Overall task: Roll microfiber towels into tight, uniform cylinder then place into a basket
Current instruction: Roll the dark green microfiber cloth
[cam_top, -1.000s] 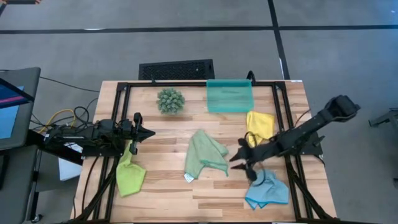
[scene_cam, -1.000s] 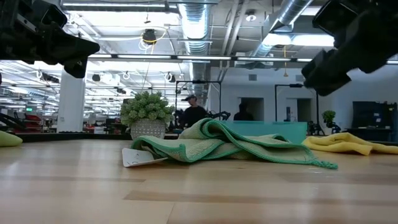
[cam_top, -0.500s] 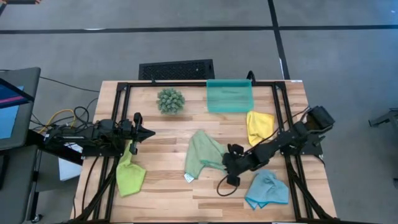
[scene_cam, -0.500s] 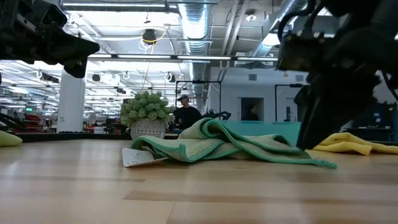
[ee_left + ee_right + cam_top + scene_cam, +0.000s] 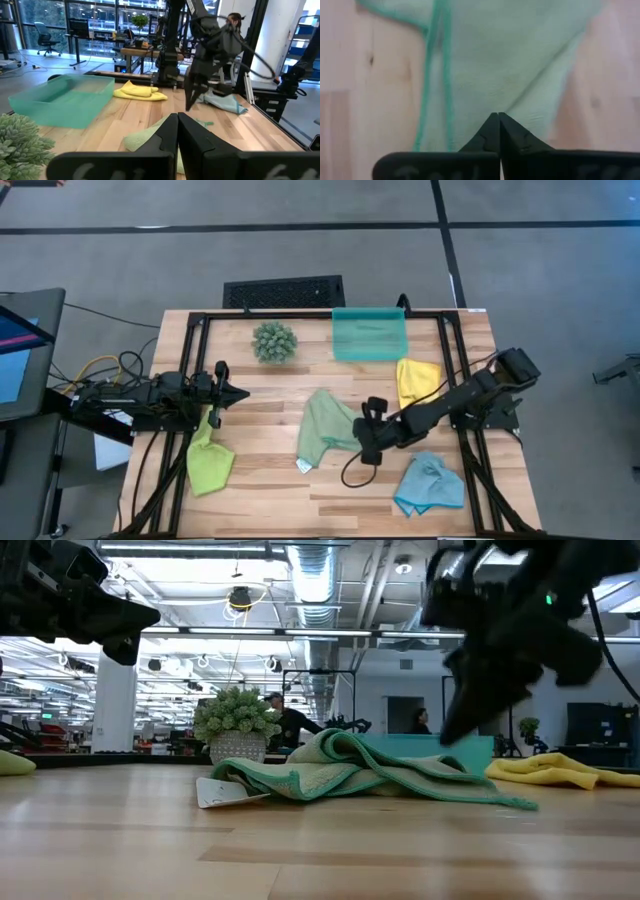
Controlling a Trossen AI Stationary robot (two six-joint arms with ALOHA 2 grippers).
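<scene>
Right gripper is over the right edge of the sage green towel, mid-table, fingers pressed together; in the right wrist view the tips meet just above the cloth, and nothing shows between them, so can't confirm any fabric is pinched. In the low view the right gripper hangs just above the crumpled towel's right end, close to it, contact unclear. Sage green towel lies bunched, unrolled, a white tag sticking out at its near-left corner. Left gripper waits at the left side of the table, fingers closed, empty, above the top end of the lime green towel, which lies flat-ish near the left front. Yellow towel sits crumpled on the right, just in front of the basket. Basket is at the back edge, right of centre, nothing visible in it. Light blue towel is bunched at the right front corner. Spiky plant ball stands left of the basket. Black grille lies on the floor behind the table. A person shows far back in the room.
</scene>
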